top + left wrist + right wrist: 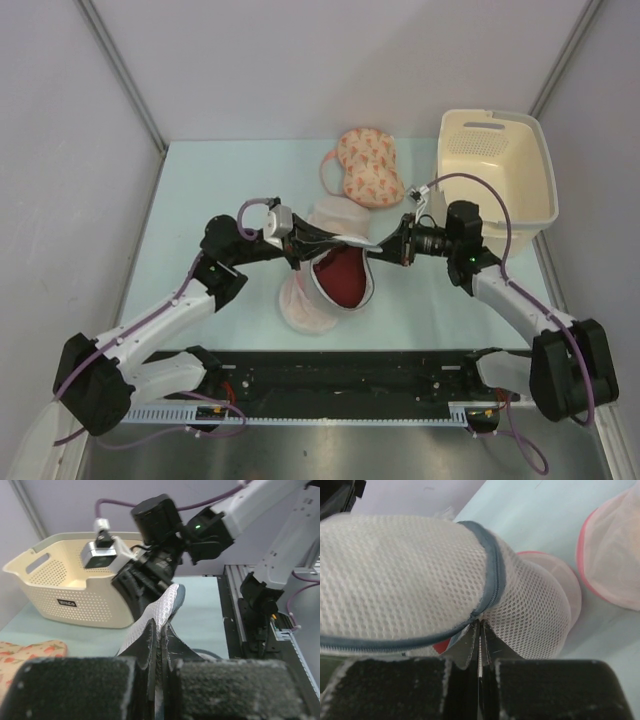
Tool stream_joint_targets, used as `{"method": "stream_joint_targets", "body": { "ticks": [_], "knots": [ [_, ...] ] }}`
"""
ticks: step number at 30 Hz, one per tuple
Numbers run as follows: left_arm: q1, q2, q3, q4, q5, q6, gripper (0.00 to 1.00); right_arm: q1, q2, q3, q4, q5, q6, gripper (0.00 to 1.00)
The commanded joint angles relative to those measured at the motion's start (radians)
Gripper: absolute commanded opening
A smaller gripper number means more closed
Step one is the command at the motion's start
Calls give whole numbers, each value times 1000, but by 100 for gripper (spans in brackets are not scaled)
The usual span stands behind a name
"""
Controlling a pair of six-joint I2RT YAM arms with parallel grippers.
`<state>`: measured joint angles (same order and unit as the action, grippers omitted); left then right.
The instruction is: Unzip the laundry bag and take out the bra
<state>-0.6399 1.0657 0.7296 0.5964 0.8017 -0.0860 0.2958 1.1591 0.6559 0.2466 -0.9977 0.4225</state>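
Observation:
The laundry bag [362,290] hangs open between my two grippers above the table. Its white mesh flap [340,241] is stretched flat between them. The dark red bra [341,275] shows inside the grey zip rim. My left gripper [304,240] is shut on the mesh at the bag's left edge; in the left wrist view the mesh [162,610] runs out of the shut left gripper [161,628]. My right gripper [386,248] is shut at the zip rim on the right. In the right wrist view the grey zip [495,575] ends at the shut right gripper [480,628], and a red patch of bra [441,646] peeks below.
A peach patterned bra [368,165] lies at the back of the table. A cream basket [497,170] stands at the back right. One pink-trimmed mesh pouch [335,212] sits behind the bag, another [298,306] in front of it.

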Motion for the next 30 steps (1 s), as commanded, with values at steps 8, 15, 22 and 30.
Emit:
{"method": "stream_joint_targets", "body": {
  "ticks": [8, 15, 22, 30],
  "knots": [
    [51, 5, 21, 440, 143, -305, 0, -20, 356, 87, 402, 211, 275, 0],
    [57, -1, 62, 180, -80, -193, 0, 9, -8, 99, -160, 638, 79, 35],
    [39, -27, 111, -23, -392, -208, 1, 55, -347, 113, -477, 893, 97, 58],
    [-136, 82, 252, -331, -905, -141, 0, 321, -415, 194, -607, 1149, 147, 62]
  ]
}}
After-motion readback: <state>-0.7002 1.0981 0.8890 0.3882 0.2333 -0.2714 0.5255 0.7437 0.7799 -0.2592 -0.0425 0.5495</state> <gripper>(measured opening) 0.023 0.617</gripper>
